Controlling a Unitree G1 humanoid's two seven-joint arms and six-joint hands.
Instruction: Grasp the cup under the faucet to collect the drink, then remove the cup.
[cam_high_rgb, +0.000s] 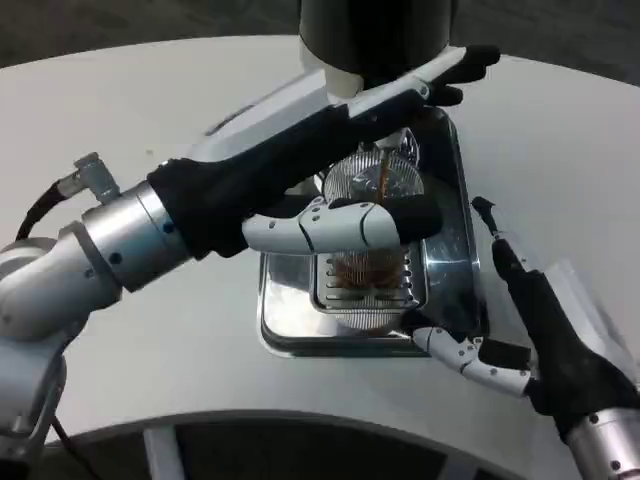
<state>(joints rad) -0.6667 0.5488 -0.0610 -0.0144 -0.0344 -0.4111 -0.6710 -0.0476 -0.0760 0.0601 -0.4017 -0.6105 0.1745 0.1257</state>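
1. Cup (366, 262) stands on the steel drip tray (452, 250), directly below the dark dispenser (375, 35); a thin brown stream (383, 175) falls into its mouth, so filling looks under way.
2. Left hand (345, 170) is held open above the cup, thumb across the near side and the other fingers stretched over the far side toward the dispenser.
3. Right hand (530, 335) moves above the tray's near right corner, fingers spread and holding nothing.
4. Clear, ribbed walls suggest thin plastic or glass: light when empty, heavier with drink, probably slick, and liable to flex or slip if squeezed hard.
5. Best hold, as I judge it, is around the mid-wall with moderate pressure, keeping fingers clear of the rim and stream.
6. Removal calls for a level, slow pull toward the robot to avoid spilling.
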